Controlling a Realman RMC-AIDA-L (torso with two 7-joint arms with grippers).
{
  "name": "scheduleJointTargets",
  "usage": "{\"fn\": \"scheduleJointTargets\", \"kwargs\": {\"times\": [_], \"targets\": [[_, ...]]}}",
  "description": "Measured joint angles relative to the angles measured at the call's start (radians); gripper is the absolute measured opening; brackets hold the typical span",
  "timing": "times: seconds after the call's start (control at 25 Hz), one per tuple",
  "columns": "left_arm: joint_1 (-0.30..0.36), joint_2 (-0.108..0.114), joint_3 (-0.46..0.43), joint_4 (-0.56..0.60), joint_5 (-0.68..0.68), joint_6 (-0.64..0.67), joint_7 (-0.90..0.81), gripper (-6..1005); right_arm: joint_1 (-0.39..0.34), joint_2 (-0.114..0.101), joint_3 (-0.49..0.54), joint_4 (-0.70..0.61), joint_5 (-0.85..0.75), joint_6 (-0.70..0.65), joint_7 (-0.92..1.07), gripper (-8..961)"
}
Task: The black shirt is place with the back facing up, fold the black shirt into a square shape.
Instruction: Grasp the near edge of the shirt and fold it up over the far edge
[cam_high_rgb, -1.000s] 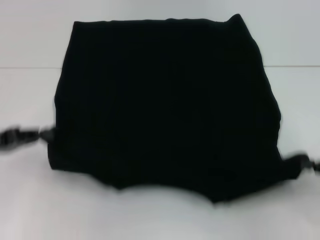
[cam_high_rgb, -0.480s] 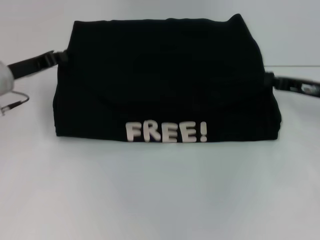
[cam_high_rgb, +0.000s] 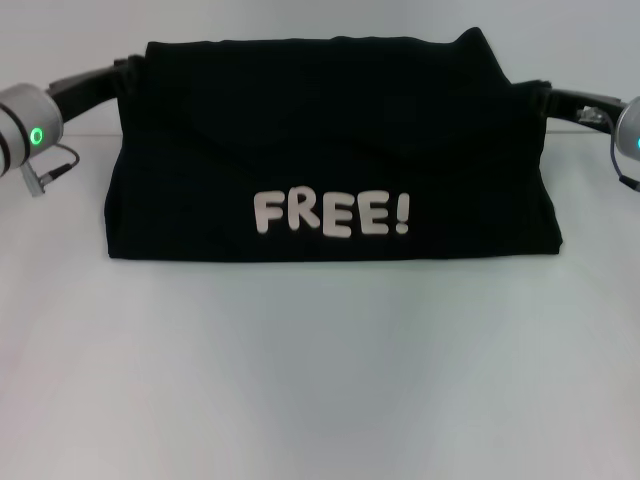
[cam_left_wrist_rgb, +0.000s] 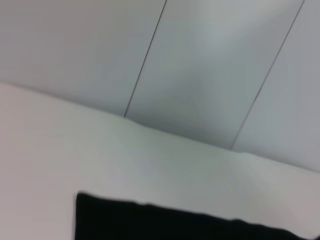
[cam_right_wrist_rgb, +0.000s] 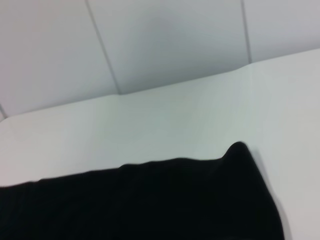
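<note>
Toward the desk's (cam_high_rgb: 320, 380) far edge, your black shirt (cam_high_rgb: 330, 160) lies folded over, "FREE!" print up. Left gripper (cam_high_rgb: 125, 72) and right gripper (cam_high_rgb: 542, 95) meet its far corners; both grip the cloth. Next, lay that fold flat.

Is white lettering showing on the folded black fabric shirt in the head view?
Yes, white letters spelling FREE! show on the black shirt's near folded panel.

Folded black shirt (cam_high_rgb: 330, 150), "FREE!" upward
</note>
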Motion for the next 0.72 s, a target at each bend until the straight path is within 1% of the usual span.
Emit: {"fn": "scheduleJointTargets", "kwargs": {"times": [0.12, 0.24, 0.4, 0.48, 0.6, 0.72], "targets": [[-0.012, 0.004, 0.0, -0.007, -0.039, -0.029, 0.054, 51, 0.005, -0.001, 0.0, 0.0, 0.034, 0.017, -0.013, 46], [-0.012, 0.001, 0.0, -0.011, -0.064, -0.04, 0.076, 50, 0.005, -0.003, -0.001, 0.001, 0.049, 0.014, -0.015, 46], [0.001, -0.003, -0.004, -0.027, -0.072, -0.047, 0.079, 51, 0.006, 0.005, -0.01, 0.001, 0.05, 0.016, -0.016, 45], [0.005, -0.009, -0.004, -0.031, -0.072, -0.06, 0.081, 51, 0.007, 0.013, -0.013, 0.003, 0.051, 0.017, -0.016, 45], [0.008, -0.03, -0.002, -0.031, -0.073, -0.09, 0.096, 51, 0.006, 0.022, -0.014, 0.007, 0.051, 0.02, -0.01, 45], [0.008, -0.046, -0.002, -0.032, -0.073, -0.119, 0.128, 50, 0.0, 0.023, -0.019, 0.014, 0.051, 0.006, -0.008, 46]]}}
